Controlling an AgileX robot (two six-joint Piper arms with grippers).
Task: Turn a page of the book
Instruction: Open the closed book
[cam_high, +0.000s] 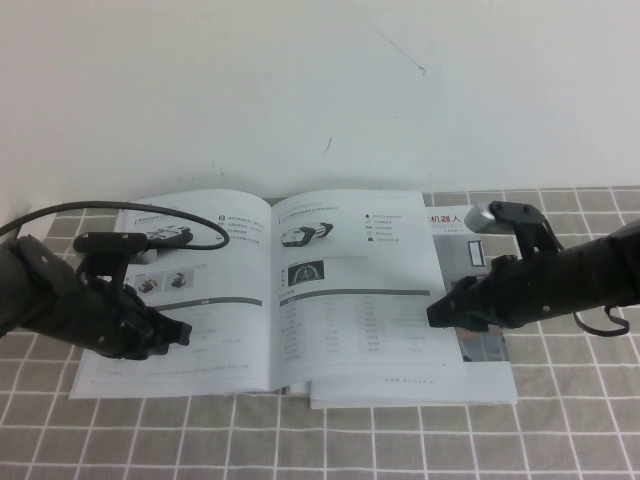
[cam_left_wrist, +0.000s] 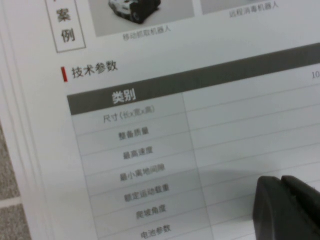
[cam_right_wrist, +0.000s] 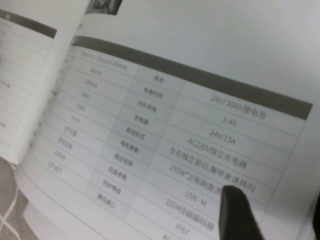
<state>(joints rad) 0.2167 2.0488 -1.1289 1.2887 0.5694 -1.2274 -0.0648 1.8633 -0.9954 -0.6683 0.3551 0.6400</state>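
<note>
Your book lay open on the checked cloth, clenched left gripper pinning it, spread right gripper at the right page's edge: glossy leaves risked double-picking.

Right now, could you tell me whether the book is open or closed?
Open: the book lies spread flat, both printed pages showing. Left end effector rests on its left page, right end effector at the right page's edge.

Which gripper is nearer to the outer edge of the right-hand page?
Right. The right gripper sits at the page outer edge; the left gripper rests over the book left-hand page.
</note>
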